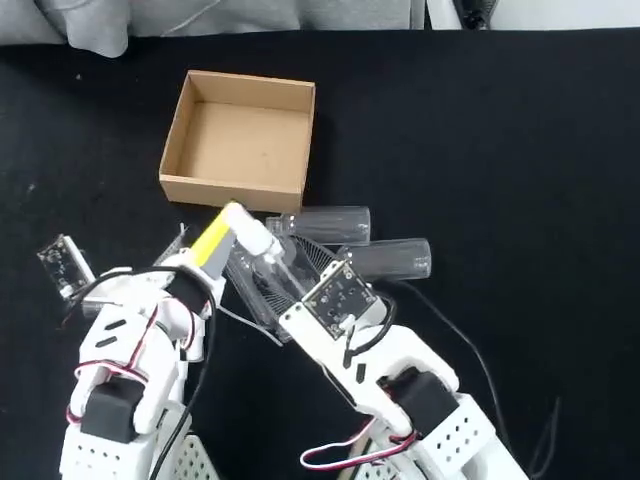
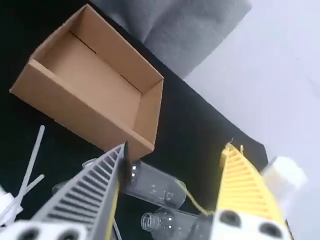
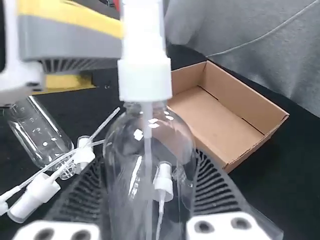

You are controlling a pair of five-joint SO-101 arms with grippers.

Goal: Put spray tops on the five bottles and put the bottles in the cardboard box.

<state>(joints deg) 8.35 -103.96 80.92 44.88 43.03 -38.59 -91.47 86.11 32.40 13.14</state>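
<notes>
My right gripper [image 3: 150,167] is shut on a clear bottle [image 3: 150,150] that it holds just in front of the cardboard box [image 1: 240,140], and a white spray top [image 3: 144,70] sits on the bottle's neck. In the high view that bottle [image 1: 272,278] lies between the right gripper's [image 1: 280,275] ribbed fingers. My left gripper [image 2: 175,150] is open with nothing between its fingers. Its yellow finger [image 1: 213,238] rests against the side of the spray top [image 1: 255,235]. The box [image 2: 95,85] is empty. Two uncapped bottles [image 1: 322,222] [image 1: 388,258] lie on the black cloth near the box.
Loose spray tops [image 3: 42,187] with thin tubes lie on the cloth beside a lying bottle [image 3: 35,130]. Grey fabric [image 1: 90,25] borders the table's far edge. A cable [image 1: 470,345] runs along the cloth to the right of the right arm.
</notes>
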